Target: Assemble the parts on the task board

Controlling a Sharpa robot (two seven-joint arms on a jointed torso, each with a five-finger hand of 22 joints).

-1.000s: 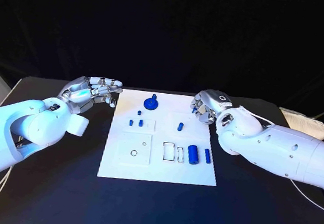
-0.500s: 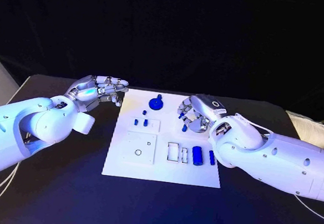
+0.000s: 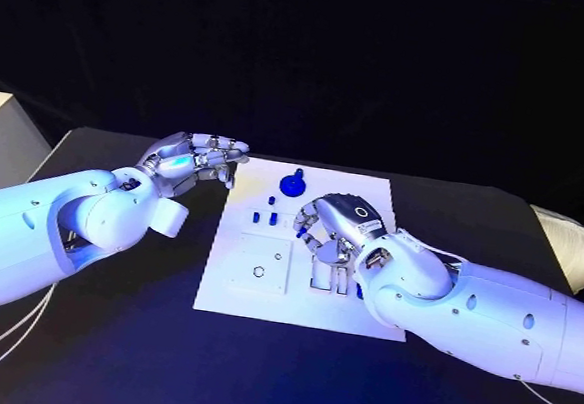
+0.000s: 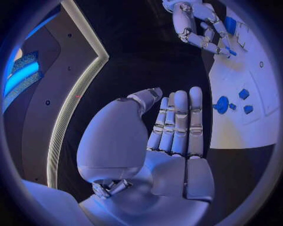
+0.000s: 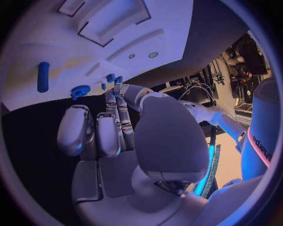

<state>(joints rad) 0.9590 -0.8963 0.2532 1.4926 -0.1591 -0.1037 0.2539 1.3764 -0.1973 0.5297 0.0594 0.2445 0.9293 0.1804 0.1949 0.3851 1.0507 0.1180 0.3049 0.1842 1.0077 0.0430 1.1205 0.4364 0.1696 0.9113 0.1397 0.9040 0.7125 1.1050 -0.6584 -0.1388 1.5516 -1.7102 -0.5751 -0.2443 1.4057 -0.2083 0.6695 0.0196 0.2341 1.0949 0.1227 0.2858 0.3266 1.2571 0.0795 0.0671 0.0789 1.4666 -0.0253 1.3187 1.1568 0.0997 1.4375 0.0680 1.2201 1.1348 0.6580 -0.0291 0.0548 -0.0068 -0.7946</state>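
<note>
White and rectangular, the task board [image 3: 230, 290] lies at the middle of the black table [image 3: 100, 338], with small blue parts on it. A round blue gear-like part [image 3: 291, 184] stands near the board's far edge, and two short blue pegs [image 3: 264, 218] stand just nearer. The right hand [image 3: 330, 229] hovers over the board's middle, fingers curled downward; they pinch a small blue peg. In the right wrist view a blue cylinder [image 5: 43, 76] lies on the board, apart from the fingers. The left hand [image 3: 193, 159] hangs beside the board's far left corner, fingers together and nearly straight, holding nothing.
</note>
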